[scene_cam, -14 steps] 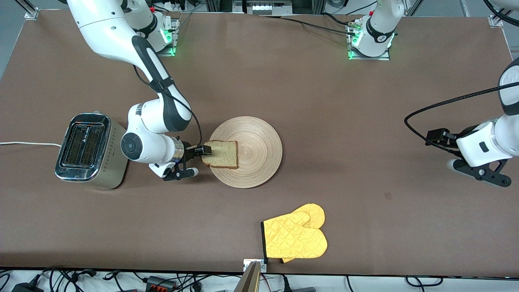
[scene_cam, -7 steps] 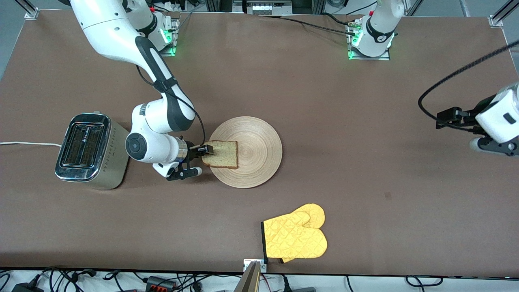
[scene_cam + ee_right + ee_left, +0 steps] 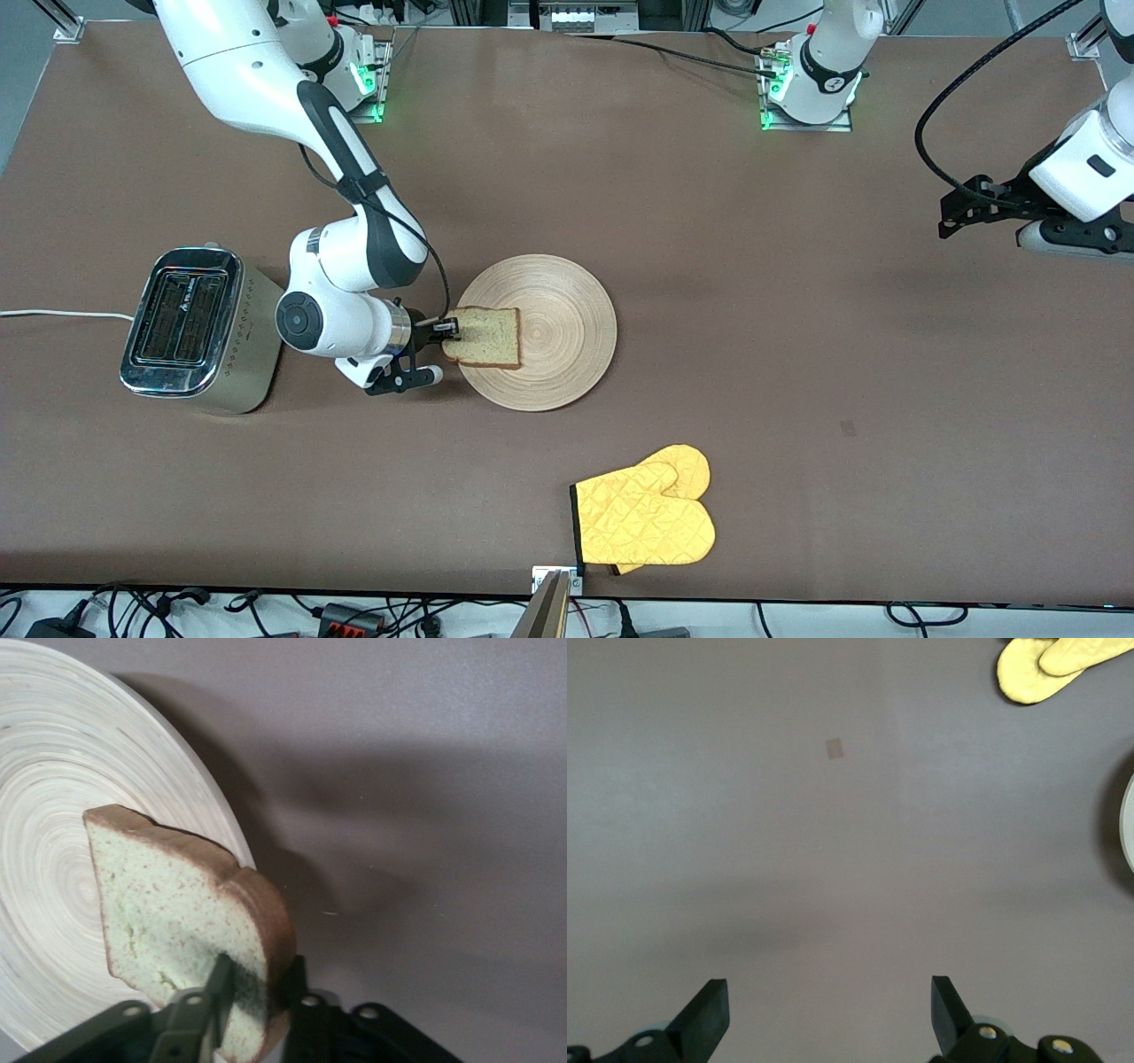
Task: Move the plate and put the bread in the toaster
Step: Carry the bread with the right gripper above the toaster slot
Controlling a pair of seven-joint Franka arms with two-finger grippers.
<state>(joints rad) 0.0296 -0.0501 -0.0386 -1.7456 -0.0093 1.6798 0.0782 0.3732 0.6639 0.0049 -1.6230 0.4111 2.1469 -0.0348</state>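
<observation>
Bread (image 3: pixel 483 338) on plate (image 3: pixel 567 301), right gripper (image 3: pixel 450 330) closing

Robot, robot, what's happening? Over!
Right gripper closing on bread over plate. Left gripper open, moving. Toaster path unobstructed.

front cam high, faces robots; wrist cams close; plate (image 3: pixel 537 331) shared.

Ringed matt wooden plate (image 3: pixel 558 332), glossy chrome-topped toaster (image 3: pixel 190 330), quilted cloth mitt (image 3: pixel 645 519).
</observation>
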